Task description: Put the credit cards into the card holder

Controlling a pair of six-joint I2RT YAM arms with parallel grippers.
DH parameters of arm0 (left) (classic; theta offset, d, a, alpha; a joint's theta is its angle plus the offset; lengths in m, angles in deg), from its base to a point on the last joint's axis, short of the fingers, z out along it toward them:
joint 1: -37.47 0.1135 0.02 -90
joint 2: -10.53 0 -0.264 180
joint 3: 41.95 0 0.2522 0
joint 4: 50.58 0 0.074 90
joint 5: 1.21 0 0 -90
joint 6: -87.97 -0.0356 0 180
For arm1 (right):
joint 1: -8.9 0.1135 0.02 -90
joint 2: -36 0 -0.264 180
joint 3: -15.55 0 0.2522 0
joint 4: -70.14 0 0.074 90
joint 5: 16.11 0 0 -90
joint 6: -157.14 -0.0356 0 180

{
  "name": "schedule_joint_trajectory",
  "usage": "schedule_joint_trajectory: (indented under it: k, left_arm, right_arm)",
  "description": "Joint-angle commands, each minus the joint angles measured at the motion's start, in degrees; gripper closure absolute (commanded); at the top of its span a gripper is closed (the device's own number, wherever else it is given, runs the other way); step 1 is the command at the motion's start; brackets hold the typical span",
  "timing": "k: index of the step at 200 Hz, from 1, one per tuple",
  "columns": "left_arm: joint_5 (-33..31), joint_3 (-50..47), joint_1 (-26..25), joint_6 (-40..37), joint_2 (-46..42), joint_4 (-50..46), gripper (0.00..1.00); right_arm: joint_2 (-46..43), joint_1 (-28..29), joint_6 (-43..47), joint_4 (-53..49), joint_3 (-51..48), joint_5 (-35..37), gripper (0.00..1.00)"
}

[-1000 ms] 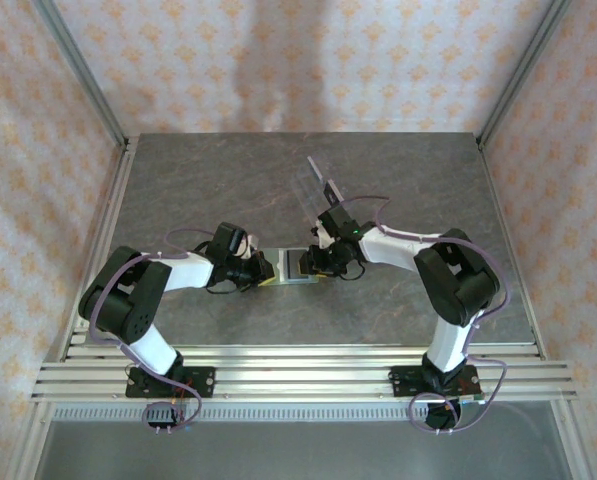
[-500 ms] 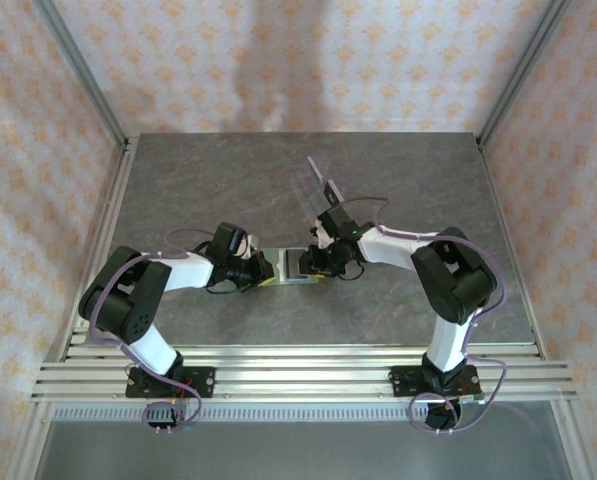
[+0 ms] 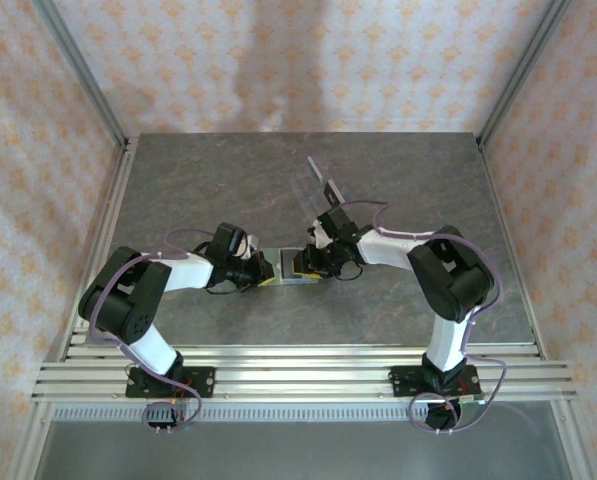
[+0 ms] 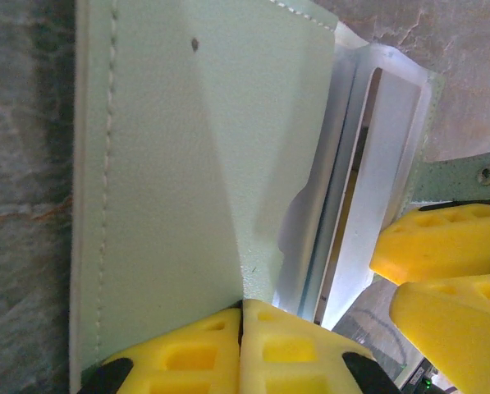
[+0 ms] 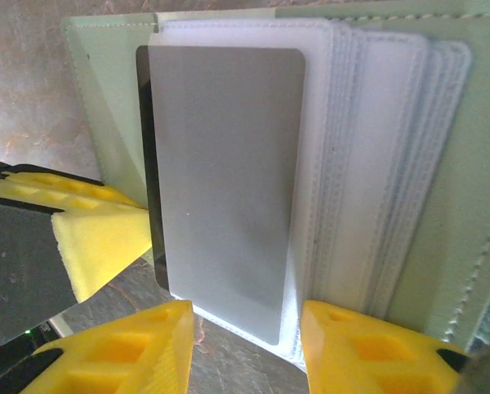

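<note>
The grey table [image 3: 428, 180] carries the sage-green card holder [image 3: 290, 266], which lies opened out between the two arms. On the holder's left, the left gripper [image 4: 240, 328] is clamped tight on the outer flap, pinning it flat. A grey credit card [image 5: 228, 180] appears to sit most of the way into one of the holder's pale inner pockets, with its long edge towards the left gripper sticking out. On the holder's right, the right gripper [image 5: 246, 345] has its jaws partly parted either side of the card's near end. A gap shows, so it seems to grip nothing. Insertion looks nearly done. The next move probably calls for a gentle push along the pocket to seat the card, with the flap held steady.
</note>
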Motion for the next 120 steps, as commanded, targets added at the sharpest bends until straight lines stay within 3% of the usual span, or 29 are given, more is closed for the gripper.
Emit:
schedule_joint_trajectory:
  k: [1,58,120]
  left_arm:
    - [-1.39,-1.84,-0.76,-0.45,1.70,-0.09,0.92]
    - [-0.91,-2.71,-0.62,0.79,1.29,2.20,0.92]
    - [-0.75,-3.03,-0.41,1.13,0.74,2.79,0.92]
  right_arm:
    - [1.53,-0.06,-2.35,3.11,-1.37,-0.90,0.55]
    - [2.94,-0.06,-7.35,9.72,-2.56,-5.37,0.51]
    - [2.26,-0.06,-8.02,11.10,-2.53,-6.01,0.57]
